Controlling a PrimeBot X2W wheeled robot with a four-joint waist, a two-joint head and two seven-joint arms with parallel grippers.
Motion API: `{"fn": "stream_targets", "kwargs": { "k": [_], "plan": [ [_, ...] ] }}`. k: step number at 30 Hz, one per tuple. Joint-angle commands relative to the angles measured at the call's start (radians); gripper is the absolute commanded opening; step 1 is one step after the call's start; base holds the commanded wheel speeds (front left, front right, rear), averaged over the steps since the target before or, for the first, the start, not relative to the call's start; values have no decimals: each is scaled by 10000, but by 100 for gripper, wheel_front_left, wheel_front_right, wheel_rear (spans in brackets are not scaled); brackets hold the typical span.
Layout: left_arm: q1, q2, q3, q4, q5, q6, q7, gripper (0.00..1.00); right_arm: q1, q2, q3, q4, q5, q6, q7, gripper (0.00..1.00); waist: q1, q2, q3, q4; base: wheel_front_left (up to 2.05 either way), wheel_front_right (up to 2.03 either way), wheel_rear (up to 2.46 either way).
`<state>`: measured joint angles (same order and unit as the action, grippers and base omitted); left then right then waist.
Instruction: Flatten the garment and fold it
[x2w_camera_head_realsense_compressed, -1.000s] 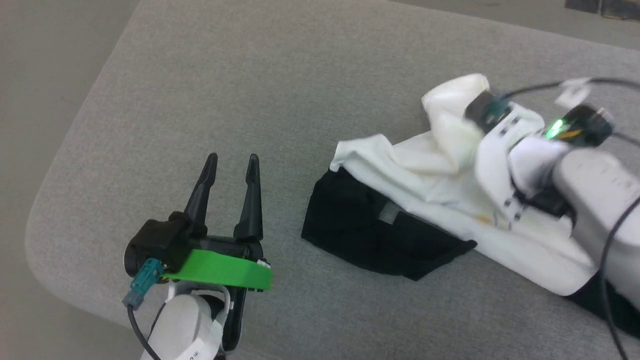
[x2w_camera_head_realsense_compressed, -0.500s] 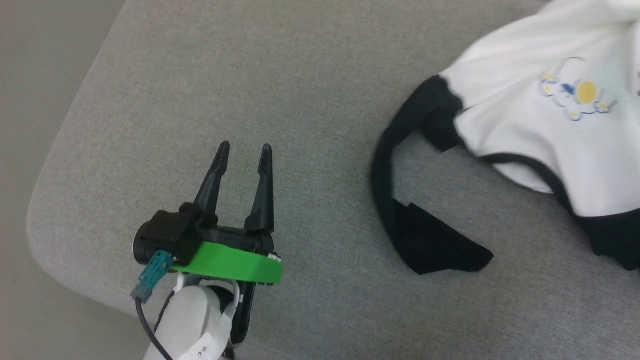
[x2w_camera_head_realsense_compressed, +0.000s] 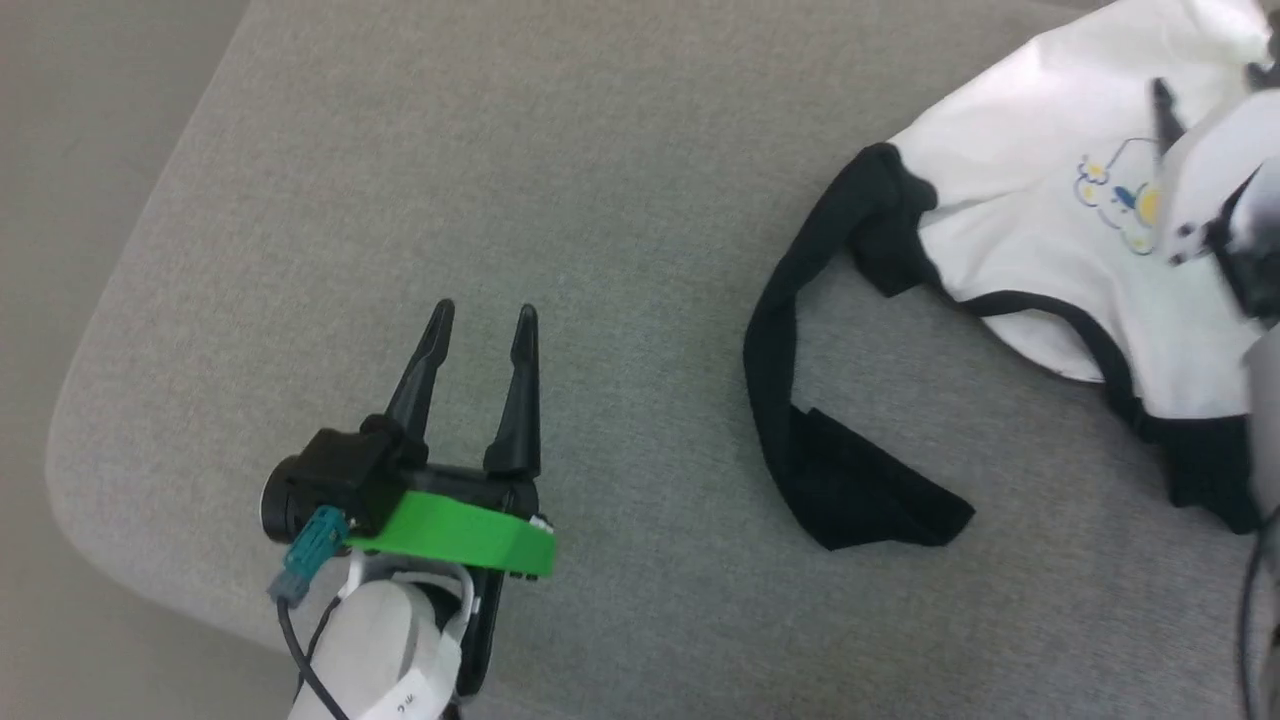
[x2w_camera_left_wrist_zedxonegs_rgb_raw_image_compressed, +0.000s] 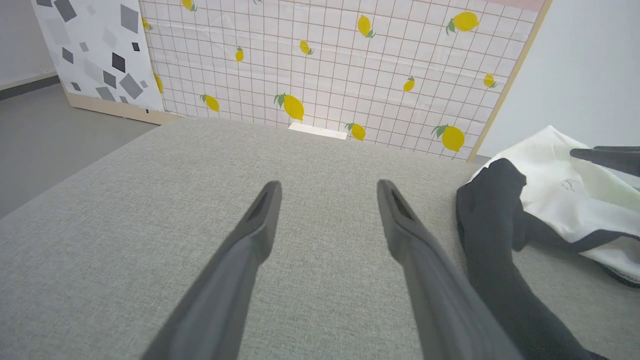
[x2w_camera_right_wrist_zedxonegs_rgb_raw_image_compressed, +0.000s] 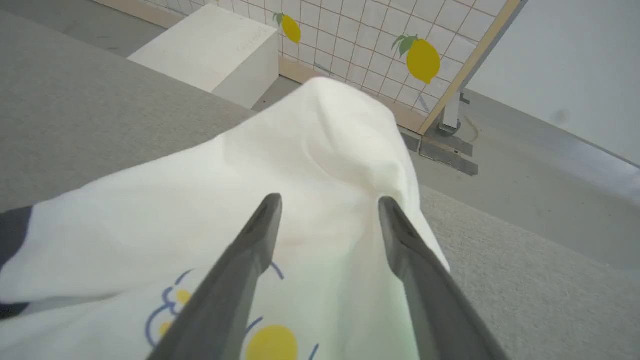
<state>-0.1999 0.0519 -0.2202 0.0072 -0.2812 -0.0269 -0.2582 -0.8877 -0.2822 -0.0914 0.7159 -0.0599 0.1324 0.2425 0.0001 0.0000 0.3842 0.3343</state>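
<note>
Expect the rumpled white cotton T-shirt with black sleeves (x2w_camera_head_realsense_compressed: 1010, 200), heaped on the right side of the grey upholstered cushion (x2w_camera_head_realsense_compressed: 500, 150), to drape soft and light; pinch shoulder seams or hem corners with the spread, empty left fingers (x2w_camera_head_realsense_compressed: 518, 400) and right fingers (x2w_camera_right_wrist_zedxonegs_rgb_raw_image_compressed: 247, 250).

The left gripper (x2w_camera_head_realsense_compressed: 485, 310) is hovering near the surface's left corner, fingers spread; the right gripper (x2w_camera_right_wrist_zedxonegs_rgb_raw_image_compressed: 328, 199) is gaping too.

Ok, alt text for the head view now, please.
A white T-shirt with black sleeves lies rumpled at the right of a grey cushion, its yellow-and-blue print facing up. The open left gripper is at lower left, apart from it; the blurred right gripper is over the shirt.
</note>
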Motion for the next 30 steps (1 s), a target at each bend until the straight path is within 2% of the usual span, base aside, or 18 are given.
{"fn": "stream_targets", "kwargs": {
  "k": [1, 8, 14, 17, 21, 26, 27, 28, 30],
  "plan": [
    [150, -16, 83, 79, 102, -89, -36, 100, 527, 182, 71, -392, 308, -17, -390, 100, -1, 0, -783, -789, 0, 0, 0],
    [498, -14, 200, 532, 298, -421, -36, 100, 3886, 1064, 197, -3709, 1396, -17, -1928, 100, -1, 0, -1632, -1781, 0, 0, 0],
    [287, -14, -435, 1332, 60, -748, 285, 100, 6431, 2002, -127, -5964, 1524, -17, -2140, 100, -1, 0, -1864, -2501, 0, 0, 0],
    [23, -14, -709, 1848, -156, -800, 1077, 100, 7140, 2210, -5, -6583, 1679, -17, -1988, 100, -1, 0, -1906, -2835, 0, 0, 0],
    [-434, -12, -722, 2616, -461, -520, 2771, 100, 7552, 2297, 301, -7092, 1828, -17, -1792, 100, -1, 0, -1851, -3252, 0, 0, 0],
    [-943, 16, -757, 3070, -735, -271, 4635, 100, 7559, 2314, 500, -7241, 2041, -17, -1746, 100, -1, 0, -1751, -3445, 0, 0, 0],
    [-1017, 69, -796, 3125, -764, -251, 5051, 90, 7539, 2315, 554, -7247, 2070, -17, -1749, 100, -1, 0, -1730, -3456, 0, 0, 0],
    [-1071, 118, -801, 3142, -778, -207, 5338, 0, 7524, 2316, 598, -7250, 2113, -17, -1757, 100, -1, 0, -1713, -3452, 0, 0, 0],
    [-1164, 290, -773, 3047, -763, -101, 5813, 0, 7492, 2316, 681, -7248, 2170, -17, -1770, 100, -1, 0, -1667, -3421, 0, 0, 0]
  ]
}}
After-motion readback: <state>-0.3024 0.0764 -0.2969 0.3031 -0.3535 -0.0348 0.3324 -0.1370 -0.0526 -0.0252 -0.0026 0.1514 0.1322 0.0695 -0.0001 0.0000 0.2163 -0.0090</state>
